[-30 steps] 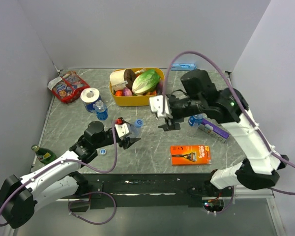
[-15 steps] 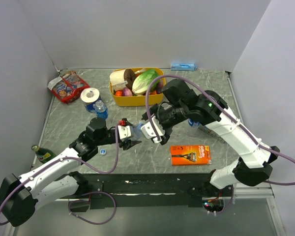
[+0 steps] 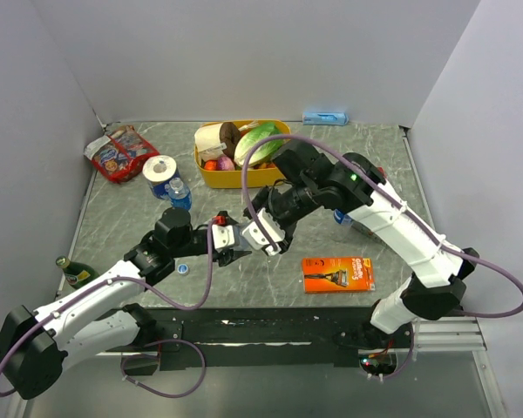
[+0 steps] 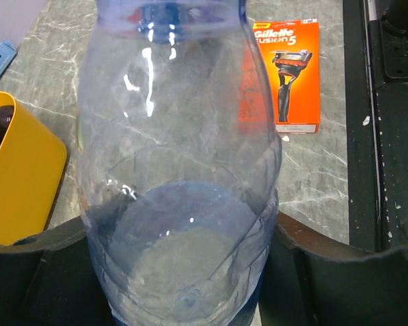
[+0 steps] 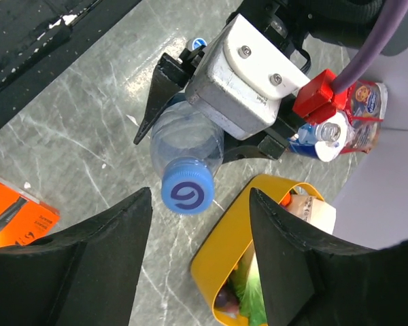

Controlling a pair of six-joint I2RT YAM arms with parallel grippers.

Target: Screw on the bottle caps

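Note:
My left gripper [image 4: 183, 272] is shut on a clear bottle [image 4: 177, 170], gripped low on its body and held over the table. A blue bottle cap [image 5: 187, 192] sits on that bottle's neck. My right gripper [image 5: 200, 197] hangs open right in front of the cap, its black fingers [image 5: 115, 238] apart on either side and touching nothing. From above, the right gripper [image 3: 263, 232] covers most of the held bottle [image 3: 237, 233]. A loose blue cap [image 3: 183, 268] lies on the table near the left arm. A second bottle [image 3: 179, 193] stands by the paper roll, and a third bottle [image 3: 343, 214] peeks out behind the right arm.
A yellow basket [image 3: 235, 177] of food stands just behind the grippers. An orange razor pack [image 3: 337, 273] lies at the front right. A paper roll [image 3: 159, 170] and a snack bag [image 3: 118, 154] are at the back left. A green glass bottle [image 3: 78, 274] lies at the left edge.
My right arm has swung left and forward from near the basket to the capped bottle, and its jaws have narrowed a little. The left arm has kept still with the bottle.

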